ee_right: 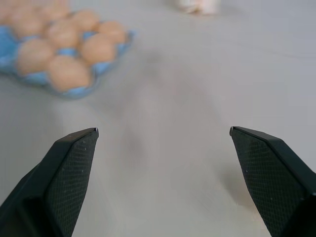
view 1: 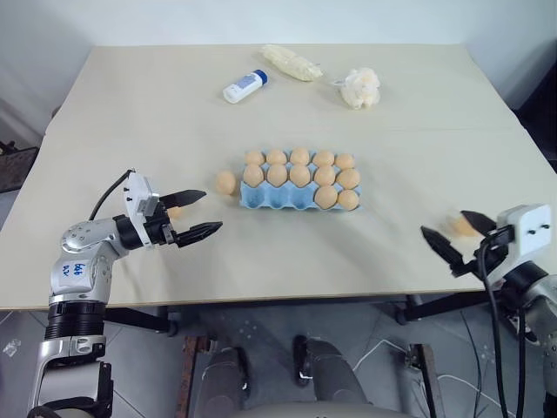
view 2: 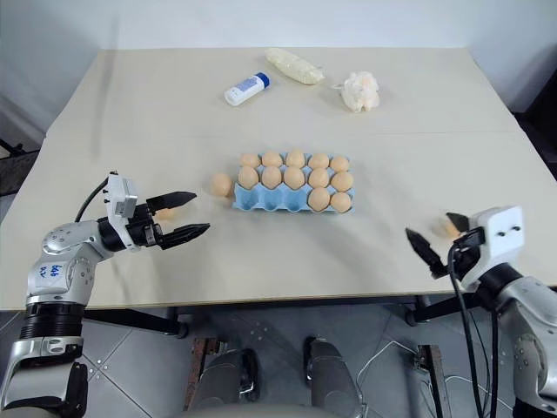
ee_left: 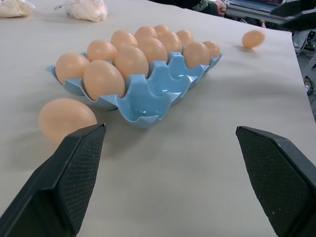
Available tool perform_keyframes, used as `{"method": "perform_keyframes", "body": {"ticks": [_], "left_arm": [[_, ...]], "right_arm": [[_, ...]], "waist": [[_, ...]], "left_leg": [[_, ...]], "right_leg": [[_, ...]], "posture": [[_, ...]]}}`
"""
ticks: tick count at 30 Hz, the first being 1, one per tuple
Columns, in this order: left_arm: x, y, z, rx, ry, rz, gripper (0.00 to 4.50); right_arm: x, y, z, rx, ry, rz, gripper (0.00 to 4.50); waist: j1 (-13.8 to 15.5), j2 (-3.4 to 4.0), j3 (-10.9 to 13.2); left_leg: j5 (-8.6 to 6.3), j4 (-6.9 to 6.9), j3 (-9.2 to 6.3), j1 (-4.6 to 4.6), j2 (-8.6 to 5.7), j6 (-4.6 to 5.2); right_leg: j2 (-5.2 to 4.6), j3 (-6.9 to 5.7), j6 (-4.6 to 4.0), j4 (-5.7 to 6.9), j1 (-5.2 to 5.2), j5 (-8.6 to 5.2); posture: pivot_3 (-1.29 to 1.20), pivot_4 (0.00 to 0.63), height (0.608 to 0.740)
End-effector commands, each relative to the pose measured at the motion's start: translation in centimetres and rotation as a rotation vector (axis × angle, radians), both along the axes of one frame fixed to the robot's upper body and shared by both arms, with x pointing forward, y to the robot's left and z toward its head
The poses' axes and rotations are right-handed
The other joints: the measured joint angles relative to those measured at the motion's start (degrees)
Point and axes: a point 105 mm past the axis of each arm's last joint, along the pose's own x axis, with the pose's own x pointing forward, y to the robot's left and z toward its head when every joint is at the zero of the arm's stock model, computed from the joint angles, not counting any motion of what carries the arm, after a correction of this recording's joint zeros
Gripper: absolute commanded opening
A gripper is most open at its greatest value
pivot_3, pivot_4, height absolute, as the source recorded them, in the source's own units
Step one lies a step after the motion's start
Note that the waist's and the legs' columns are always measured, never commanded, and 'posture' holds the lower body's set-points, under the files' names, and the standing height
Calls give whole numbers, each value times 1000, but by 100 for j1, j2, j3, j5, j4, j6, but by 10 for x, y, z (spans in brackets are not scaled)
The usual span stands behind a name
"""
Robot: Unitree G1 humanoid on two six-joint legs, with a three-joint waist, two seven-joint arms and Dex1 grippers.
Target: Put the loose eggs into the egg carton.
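- Filling in progress: egg carton (view 1: 298, 193) at surface centre, twelve cups filled, three empty along its near-left edge.
- Loose eggs: one (view 1: 226, 182) at the carton's 9 o'clock, one (view 1: 174, 212) by the left gripper (view 1: 197, 215), one (view 1: 461, 226) by the right gripper (view 1: 457, 237).
- Both jaws wide, nothing held.
- Next, as judged: jaws to be closed on a nearby egg.
- No legible label on the bottle (view 1: 244, 86).

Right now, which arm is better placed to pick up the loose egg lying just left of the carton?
Probably the left. Its open end effector hovers close to that loose egg, beside the egg carton. The right end effector sits far across the table, nearer another egg.
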Motion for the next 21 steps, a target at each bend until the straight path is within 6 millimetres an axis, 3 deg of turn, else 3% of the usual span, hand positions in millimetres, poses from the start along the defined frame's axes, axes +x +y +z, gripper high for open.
{"method": "perform_keyframes", "body": {"ticks": [1, 5, 12, 21], "left_arm": [[-2, -1, 11, -9, -43, -9, 4500], [-1, -4, 10, -15, -42, -9, 4500], [2, -8, 13, -24, -50, -6, 4500], [-3, -5, 12, -29, -51, 23, 4500]], "right_arm": [[3, -44, 16, 7, -91, -228, 4474], [19, -63, 15, 51, -98, -309, 4474], [64, -100, 2, 112, -111, -471, 4474], [84, -136, -16, 50, -131, -616, 4474]], "waist": [[-1, 0, 0], [-13, 1, 0], [-51, 5, 2], [-48, 10, 5]], "left_leg": [[0, 1, 0, 0, 0, 0], [0, 1, -1, 1, -1, 0], [16, 1, 7, 7, -7, 18], [16, -11, 8, 7, -15, 12]], "right_leg": [[0, -1, 0, 0, 0, 0], [1, 1, -1, 1, 1, 0], [3, 5, 1, 7, 0, 2], [4, 7, 4, 17, -4, 3]], "posture": [[0, 150, 740], [0, 150, 740], [0, 150, 740], [0, 150, 740]]}}
